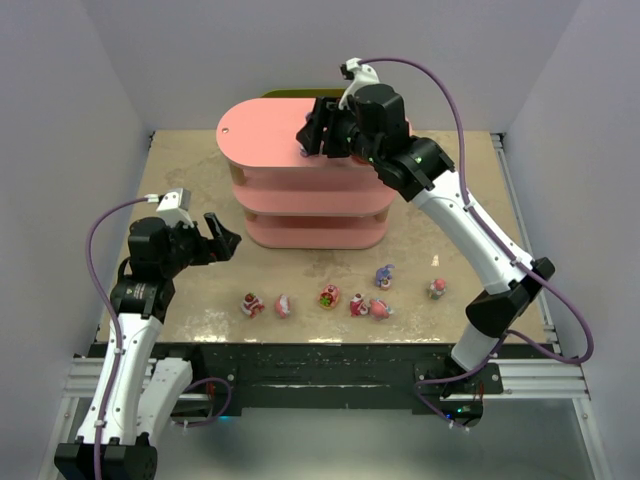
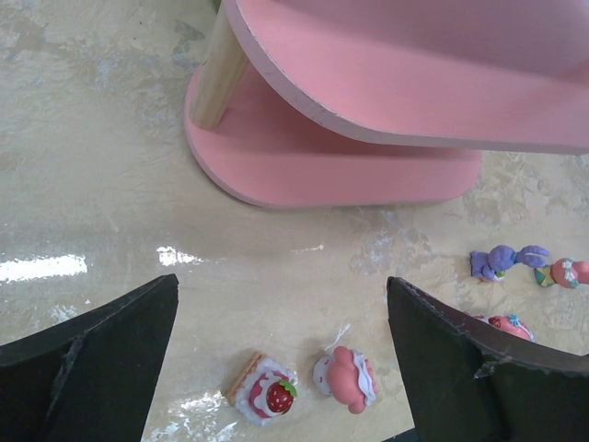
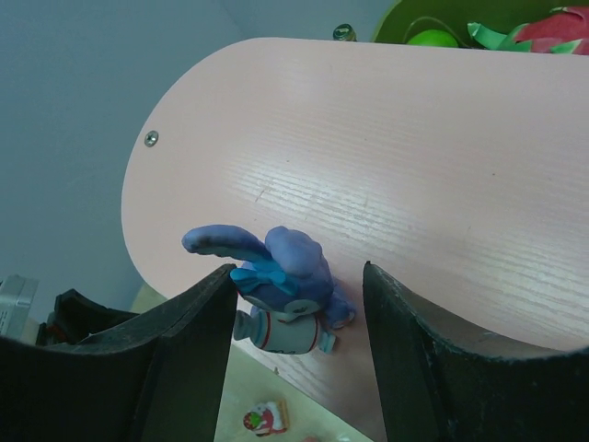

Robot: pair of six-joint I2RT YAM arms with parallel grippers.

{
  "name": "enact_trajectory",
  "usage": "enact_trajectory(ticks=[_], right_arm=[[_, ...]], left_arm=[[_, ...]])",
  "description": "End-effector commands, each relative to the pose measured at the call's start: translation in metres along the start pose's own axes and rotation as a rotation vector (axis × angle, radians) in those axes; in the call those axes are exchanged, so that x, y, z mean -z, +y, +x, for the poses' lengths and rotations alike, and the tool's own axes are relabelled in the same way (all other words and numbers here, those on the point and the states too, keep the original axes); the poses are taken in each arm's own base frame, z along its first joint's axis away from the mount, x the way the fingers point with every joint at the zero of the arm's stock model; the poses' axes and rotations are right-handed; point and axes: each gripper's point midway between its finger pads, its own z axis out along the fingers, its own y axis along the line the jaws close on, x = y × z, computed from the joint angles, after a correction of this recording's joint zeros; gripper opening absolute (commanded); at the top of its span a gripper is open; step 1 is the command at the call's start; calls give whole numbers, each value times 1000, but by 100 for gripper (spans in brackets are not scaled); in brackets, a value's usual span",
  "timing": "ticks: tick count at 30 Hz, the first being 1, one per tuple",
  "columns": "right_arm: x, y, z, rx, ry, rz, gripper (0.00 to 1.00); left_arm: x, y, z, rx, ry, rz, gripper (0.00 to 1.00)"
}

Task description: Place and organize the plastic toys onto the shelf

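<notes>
The pink three-tier shelf [image 1: 270, 135] stands at the back middle of the table. My right gripper [image 1: 312, 140] is open over its top board [image 3: 414, 166]. A purple-blue long-eared bunny [image 3: 290, 276] sits on that board near the front edge, between the jaws. It touches the left finger, with a gap to the right finger. My left gripper [image 1: 222, 240] is open and empty, left of the shelf's foot. Below it lie a strawberry cake toy [image 2: 265, 391] and a round pink figure [image 2: 348, 379]. Several small toys lie in a row near the front edge, among them a purple bunny [image 1: 384, 275].
A green and red object [image 3: 442, 32] sits behind the shelf against the back wall. The shelf's lower boards [image 2: 368, 166] jut out just beyond my left gripper. Pale walls close in the table on three sides.
</notes>
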Motion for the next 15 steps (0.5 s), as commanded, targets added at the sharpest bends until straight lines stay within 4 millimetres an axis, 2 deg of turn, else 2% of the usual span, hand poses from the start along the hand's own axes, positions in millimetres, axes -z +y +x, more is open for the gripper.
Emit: enact_trajectory(ticks=[1, 9, 15], right_arm=[[22, 10, -31, -22, -95, -27, 61], [23, 9, -34, -16, -112, -16, 59], [20, 4, -32, -24, -122, -3, 42]], left_arm=[[1, -3, -7, -14, -30, 8, 100], [0, -4, -7, -12, -27, 12, 100], [0, -4, -7, -15, -25, 13, 100]])
